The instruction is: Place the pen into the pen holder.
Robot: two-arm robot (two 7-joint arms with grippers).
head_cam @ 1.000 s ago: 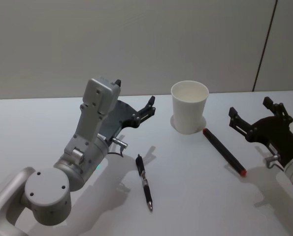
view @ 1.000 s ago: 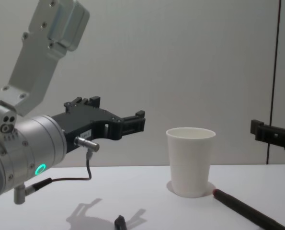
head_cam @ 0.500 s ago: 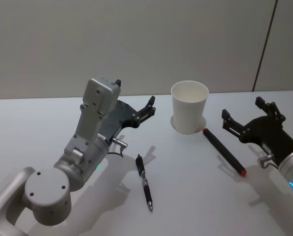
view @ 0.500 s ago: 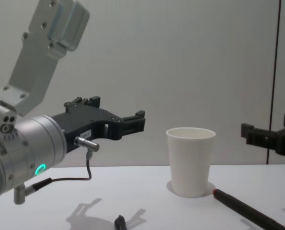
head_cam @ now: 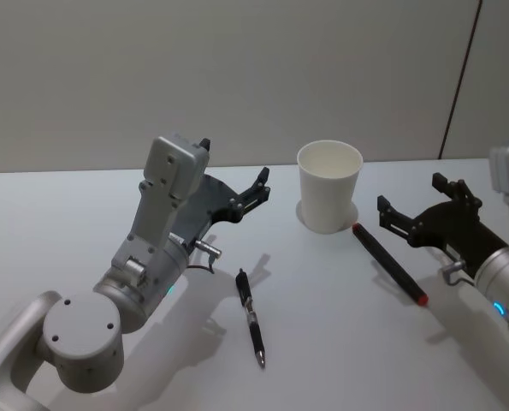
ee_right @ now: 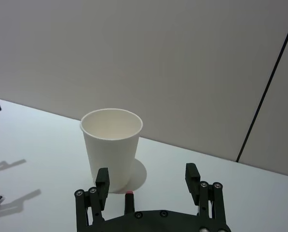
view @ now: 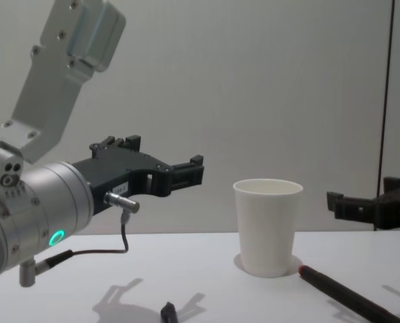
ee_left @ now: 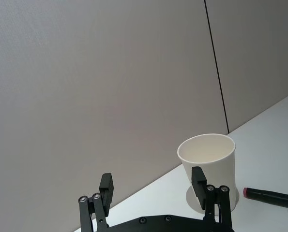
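Observation:
The pen holder, a white paper cup [head_cam: 328,197], stands upright at the table's middle back. A thick black pen with a red tip [head_cam: 389,265] lies just right of it, one end near the cup's base. A slim black pen [head_cam: 251,317] lies nearer the front, left of centre. My right gripper [head_cam: 411,195] hovers open above the table, right of the cup and over the thick pen, and holds nothing. From its wrist I see the cup [ee_right: 112,145] ahead and to the left. My left gripper [head_cam: 258,190] hangs open and empty to the left of the cup.
The table [head_cam: 322,360] is white and bare around the pens. A grey wall [head_cam: 237,77] closes the back. The left arm's grey body [head_cam: 151,257] rises over the front left of the table, and its cable hangs close to the slim pen.
My right gripper has moved left, toward the cup and over the thick pen. The left arm, the cup and both pens have stayed put.

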